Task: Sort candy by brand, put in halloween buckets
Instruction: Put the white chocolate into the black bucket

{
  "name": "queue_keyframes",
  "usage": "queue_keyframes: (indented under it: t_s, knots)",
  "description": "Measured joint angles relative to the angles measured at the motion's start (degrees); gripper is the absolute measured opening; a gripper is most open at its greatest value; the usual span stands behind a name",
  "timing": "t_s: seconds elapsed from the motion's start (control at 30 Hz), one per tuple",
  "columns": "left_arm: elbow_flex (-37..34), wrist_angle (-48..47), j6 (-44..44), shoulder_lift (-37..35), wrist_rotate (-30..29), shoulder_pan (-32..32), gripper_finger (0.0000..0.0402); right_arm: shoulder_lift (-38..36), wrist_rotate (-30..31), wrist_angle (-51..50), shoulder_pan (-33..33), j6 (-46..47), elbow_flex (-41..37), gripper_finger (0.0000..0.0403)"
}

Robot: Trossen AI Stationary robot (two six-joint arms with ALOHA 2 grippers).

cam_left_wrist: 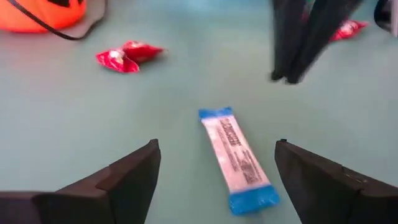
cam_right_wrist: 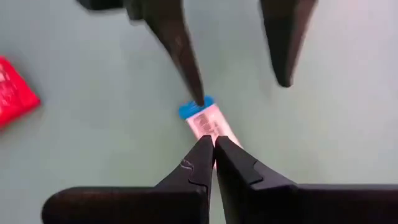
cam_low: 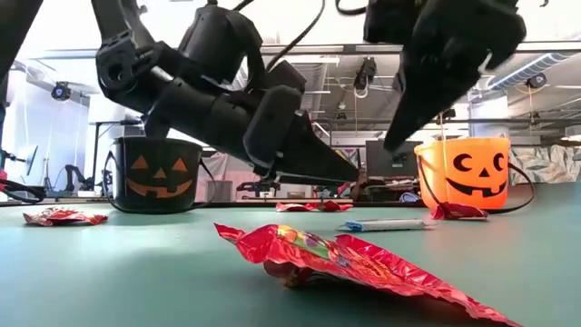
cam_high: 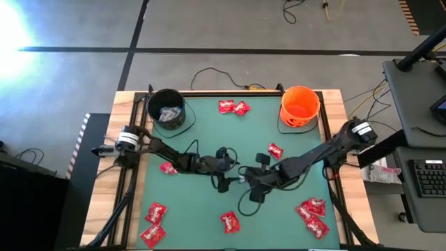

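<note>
while a white-and-blue bar [cam_left_wrist: 238, 159] lies flat on the green worktop [cam_high: 202, 209] well away from the orange bucket [cam_high: 300, 107], the left hand [cam_left_wrist: 216, 171] hangs low astride it, fingers spread wide, holding nothing. the right hand [cam_right_wrist: 213, 144], pinched shut and empty, points down at its far end. its print is unreadable.

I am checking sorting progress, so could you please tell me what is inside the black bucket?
The black bucket holds a few pale wrapped candies, seen from above. How many lie beneath them is hidden by its dark wall and shadow.
</note>
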Motion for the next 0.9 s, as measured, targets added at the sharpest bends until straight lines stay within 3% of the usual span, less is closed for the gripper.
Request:
queue_keyframes:
  t_s: [0.3,0.67,0.8,0.9]
  knots:
    - [0.57,14.83,0.37,7.28,-0.98,-0.55,0.0335,-4.96,11.72,-8.90,4.81,6.78,-0.02,0.0013]
    - [6.45,12.46,-0.27,15.27,-2.33,-1.85,0.0314,-6.38,13.08,-12.70,4.88,7.15,-0.13,0.0013]
    - [8.38,7.16,-2.67,15.90,-9.48,-2.50,0.0311,-6.37,13.07,-12.93,4.66,7.97,-0.13,0.0013]
    - [8.55,4.08,-3.04,15.77,-10.65,-2.42,0.0310,-6.37,13.02,-13.83,4.68,8.94,-0.13,0.0013]
